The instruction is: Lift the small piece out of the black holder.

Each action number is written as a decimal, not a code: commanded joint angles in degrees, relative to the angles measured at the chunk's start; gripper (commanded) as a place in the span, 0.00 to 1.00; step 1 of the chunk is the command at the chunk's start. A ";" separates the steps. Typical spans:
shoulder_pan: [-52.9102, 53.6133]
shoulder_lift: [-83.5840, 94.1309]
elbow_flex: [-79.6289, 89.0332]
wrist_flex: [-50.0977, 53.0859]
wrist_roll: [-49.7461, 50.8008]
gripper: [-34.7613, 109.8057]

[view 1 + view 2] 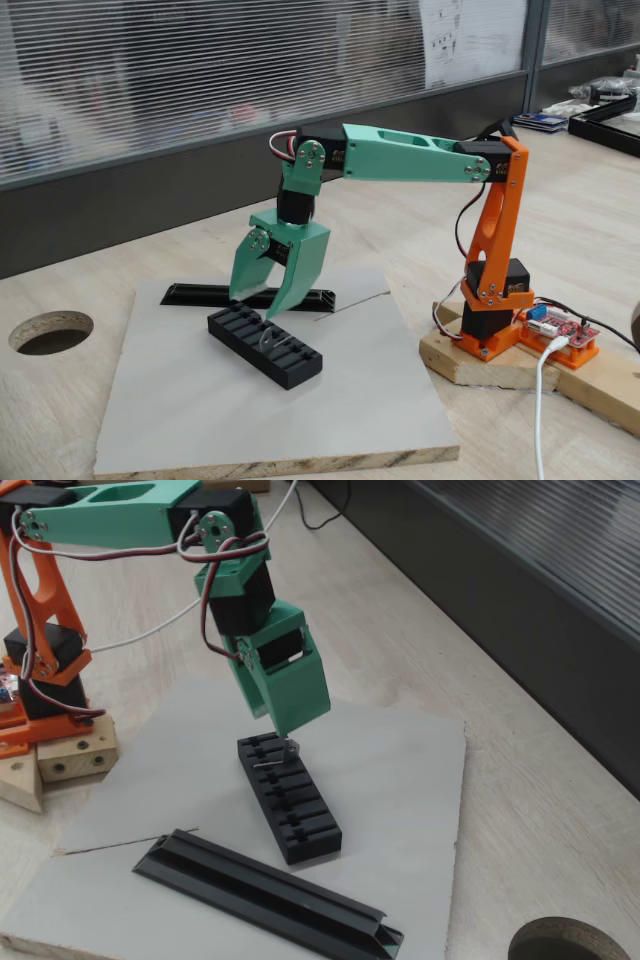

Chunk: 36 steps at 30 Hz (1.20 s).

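The green pincer [258, 305] hangs over the black holder [265, 346], its jaws spread – one tip down at the slots. The small piece [268, 764] sits in a slot near the holder's arm-side end, mid-board on the grey board [200, 410]. A black channel strip [268, 898] lies by the board's edge.

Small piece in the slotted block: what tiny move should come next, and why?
Probably line the open pincer up over the piece and lower it: its jaws stand apart, tips low over the black holder, seemingly one above, not both around, the small piece sitting in a slot. Alignment is hard to confirm.
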State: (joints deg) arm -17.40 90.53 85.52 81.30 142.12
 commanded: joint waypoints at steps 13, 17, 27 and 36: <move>-0.79 -14.24 -9.76 1.14 5.36 0.51; -0.79 -17.93 -15.03 1.76 5.36 0.51; -0.79 -20.21 -15.03 1.93 5.36 0.51; -0.70 -20.30 -15.73 7.65 -0.79 0.51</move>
State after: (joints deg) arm -18.11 69.61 70.93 86.48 143.09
